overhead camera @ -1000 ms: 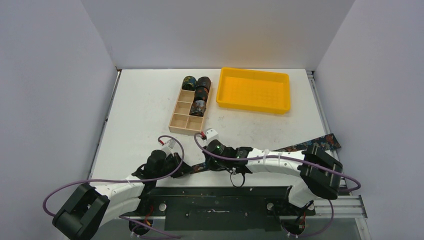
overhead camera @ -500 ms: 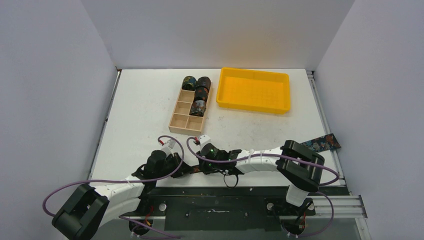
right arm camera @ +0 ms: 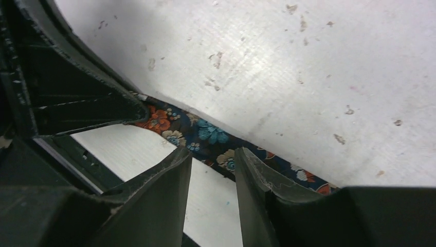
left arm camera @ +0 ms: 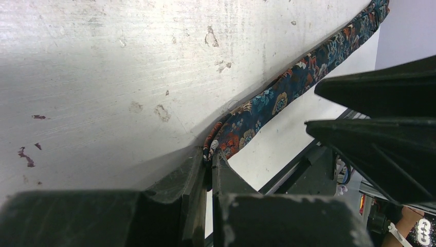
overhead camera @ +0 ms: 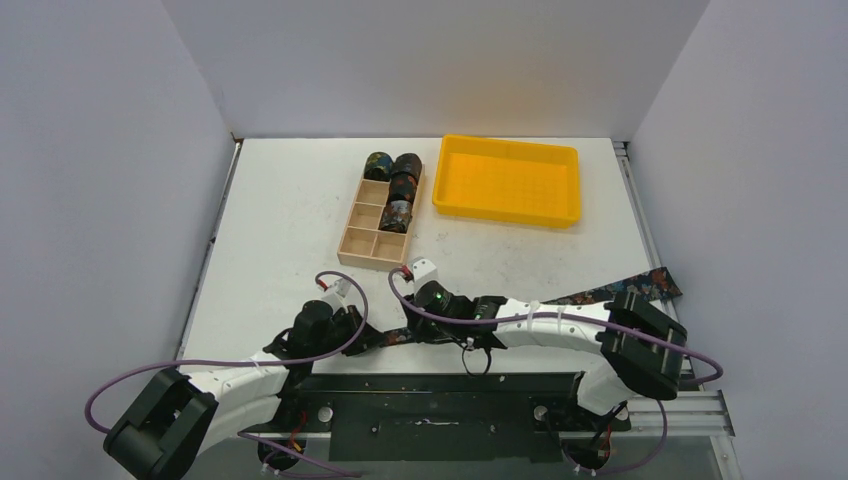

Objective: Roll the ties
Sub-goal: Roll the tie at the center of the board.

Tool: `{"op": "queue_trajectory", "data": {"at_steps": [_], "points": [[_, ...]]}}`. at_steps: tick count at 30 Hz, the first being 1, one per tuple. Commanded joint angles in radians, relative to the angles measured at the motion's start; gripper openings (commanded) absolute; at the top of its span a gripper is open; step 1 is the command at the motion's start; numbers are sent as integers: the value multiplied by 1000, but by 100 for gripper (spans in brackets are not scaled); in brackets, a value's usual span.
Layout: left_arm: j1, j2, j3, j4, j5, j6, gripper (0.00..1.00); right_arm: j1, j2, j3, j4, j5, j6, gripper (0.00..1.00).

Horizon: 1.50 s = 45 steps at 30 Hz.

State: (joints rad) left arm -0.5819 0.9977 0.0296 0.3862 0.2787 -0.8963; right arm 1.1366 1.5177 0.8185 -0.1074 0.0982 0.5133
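One tie [overhead camera: 610, 292] lies unrolled along the near edge of the table [overhead camera: 290, 220]. It is a long narrow strip of dark, near-black cloth printed with small flowers in blue, orange and red. Its broad end reaches the right edge of the table, and from there the strip slants toward the near edge and runs left under the right arm. Up close the weave has a slight sheen, the blue blooms are the largest, and the cloth lies flat with one edge folded over near the narrow end.

The left hand [left arm camera: 210, 162] is clenched on that narrow end: its two fingers meet with the cloth pinched between them, low against the table. The right hand [right arm camera: 212, 157] is just beside it along the strip. Its fingers stand apart with a gap between them, released, and the tie shows across that gap at the tips.

Four rolls [overhead camera: 403, 188] of the same flowered cloth, short dark cylinders, stand in the far compartments of a wooden box [overhead camera: 360, 243] toward the far edge. A yellow tray [overhead camera: 507, 180] is just right of the box.
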Motion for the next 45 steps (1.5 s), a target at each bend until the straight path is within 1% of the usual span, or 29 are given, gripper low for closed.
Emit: {"op": "queue_trajectory", "data": {"at_steps": [1,6,8,9,12,13,17,18,25,30,31,32,34,36,39,43,45], "points": [[-1,-7,-6,-13,-29,20,0,-22,13,28,-54,81,-42,37],[-1,-3,-5,-12,-28,17,0,-19,81,10,-62,84,-28,36],[-1,-2,-4,-13,-27,17,0,-11,94,0,-60,82,-22,33],[-1,-2,-4,-13,-27,17,0,-9,98,-3,-61,85,-20,30],[-1,1,-3,-15,-29,17,0,-4,100,-13,-67,99,-13,15],[-1,1,-1,-15,-29,16,0,-4,95,-19,-66,100,-13,12],[-1,4,0,-17,-28,18,0,-4,59,-38,-69,109,-7,6],[-1,4,0,-17,-30,19,0,-4,46,-42,-71,111,-6,5],[-1,10,3,-17,-30,19,0,-3,-22,-58,-84,141,-14,5],[-1,27,7,-10,-26,19,0,-3,20,-58,-90,140,-26,6],[-1,30,7,-11,-25,18,0,-3,18,-60,-86,137,-23,10],[-1,31,6,-11,-24,19,0,-2,10,-63,-81,135,-21,17],[-1,29,4,-9,-24,16,0,-3,-15,-60,-82,150,-18,35],[-1,25,3,-9,-27,15,0,-2,-44,-44,-82,160,-25,41],[-1,19,5,-17,-28,16,0,-3,-89,-16,-77,144,-39,42],[-1,10,1,-20,-35,14,0,-2,-91,27,-62,95,-42,42],[-1,8,2,-20,-36,13,0,-3,-71,44,-37,51,-38,36]]}}
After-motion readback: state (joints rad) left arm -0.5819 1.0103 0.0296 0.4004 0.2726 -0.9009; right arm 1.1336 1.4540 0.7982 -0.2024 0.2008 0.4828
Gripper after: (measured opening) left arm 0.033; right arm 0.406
